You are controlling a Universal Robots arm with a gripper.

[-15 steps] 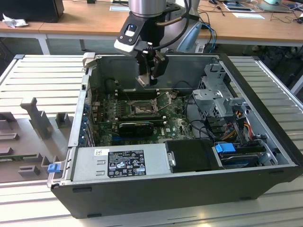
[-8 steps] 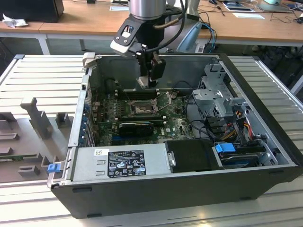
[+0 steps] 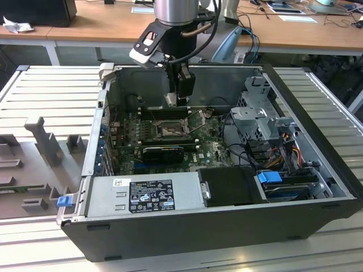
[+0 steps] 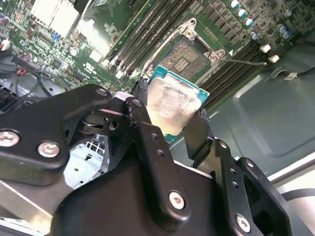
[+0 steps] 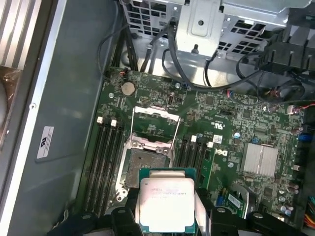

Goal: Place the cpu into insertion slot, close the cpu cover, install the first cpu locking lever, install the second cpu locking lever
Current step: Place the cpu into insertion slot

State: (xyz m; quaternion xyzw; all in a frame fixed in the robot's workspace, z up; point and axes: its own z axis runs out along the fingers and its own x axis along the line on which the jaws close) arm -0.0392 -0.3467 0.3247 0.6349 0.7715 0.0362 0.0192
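Exterior view: the gripper is hanging inside the open computer case, at about 12 o'clock of the socket on the green board, raised above it. In both wrist views its jaws are clenching the chip by two opposite edges, the silvery top facing the cameras. The chip is hanging in the air, apart from the socket, which is lying bare. The metal cover is standing swung open at the socket's edge.
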